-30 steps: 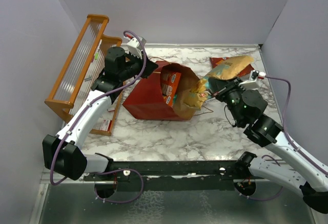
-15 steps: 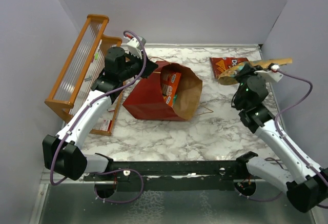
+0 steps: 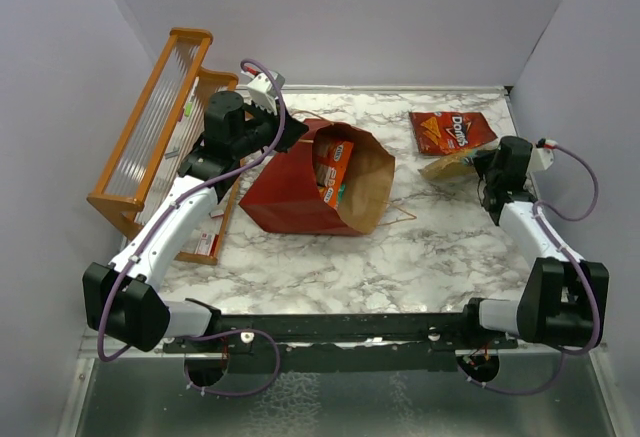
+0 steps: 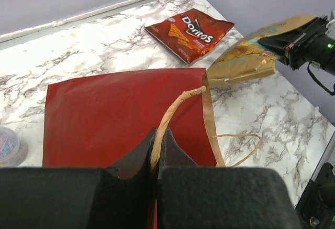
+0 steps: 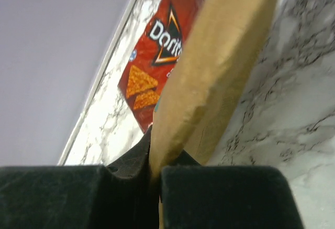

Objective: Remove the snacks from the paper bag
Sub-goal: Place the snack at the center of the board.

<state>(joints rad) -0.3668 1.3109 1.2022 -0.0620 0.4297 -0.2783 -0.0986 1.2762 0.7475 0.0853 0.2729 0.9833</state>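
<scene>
The paper bag (image 3: pixel 290 192) lies on its side, dark red outside, with its brown mouth (image 3: pixel 368 182) facing right. An orange packet (image 3: pixel 335 162) and a bit of teal show inside it. My left gripper (image 3: pixel 290 135) (image 4: pixel 157 145) is shut on the bag's upper twine handle (image 4: pixel 178 108). My right gripper (image 3: pixel 482 162) (image 5: pixel 156 158) is shut on the edge of the large orange-yellow chip bag (image 3: pixel 450 166) (image 5: pixel 220 61) (image 4: pixel 246 61), held low over the table at the right. The dark red Doritos bag (image 3: pixel 452 131) (image 4: pixel 189 32) (image 5: pixel 157 56) lies flat just behind it.
The orange wooden rack (image 3: pixel 150 137) stands along the left wall, with a flat card (image 3: pixel 205 242) at its foot. The bag's other twine handle (image 3: pixel 400 215) (image 4: pixel 241 145) lies loose on the marble. Walls close in the back and both sides.
My right arm has carried the orange-yellow chip bag from the paper bag's mouth out to the right and lowered it beside the Doritos bag. The left arm has not moved.
</scene>
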